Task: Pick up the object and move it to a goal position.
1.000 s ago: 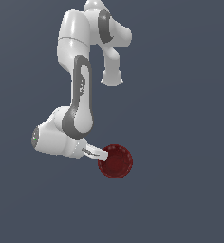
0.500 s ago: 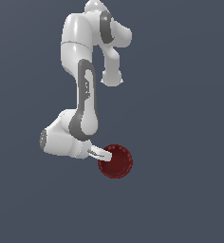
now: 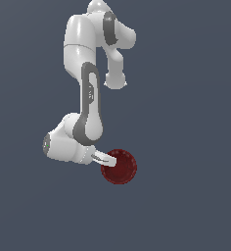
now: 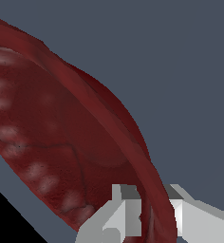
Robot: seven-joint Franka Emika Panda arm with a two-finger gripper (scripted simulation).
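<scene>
My gripper is clamped across the bowl's rim, 1 finger inside, 1 outside, to carry it goalward.

dark red shallow bowl, rim-gripped

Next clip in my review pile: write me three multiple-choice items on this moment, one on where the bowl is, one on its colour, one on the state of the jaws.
1. Where does the bowl lie relative to the gripper?
A. On the exterior view's right of it
B. On the exterior view's left of it
C. Far above it

2. What colour is the bowl?
A. Blue
B. Dark red
C. White

3. How do the jaws stand?
A. Wide open, clear of the bowl
B. Out of view
C. One finger on each side of the bowl's rim

Answers: 1 A, the exterior view shows it there; 2 B, both views show it; 3 C, the wrist view shows the rim between the fingers.
</scene>
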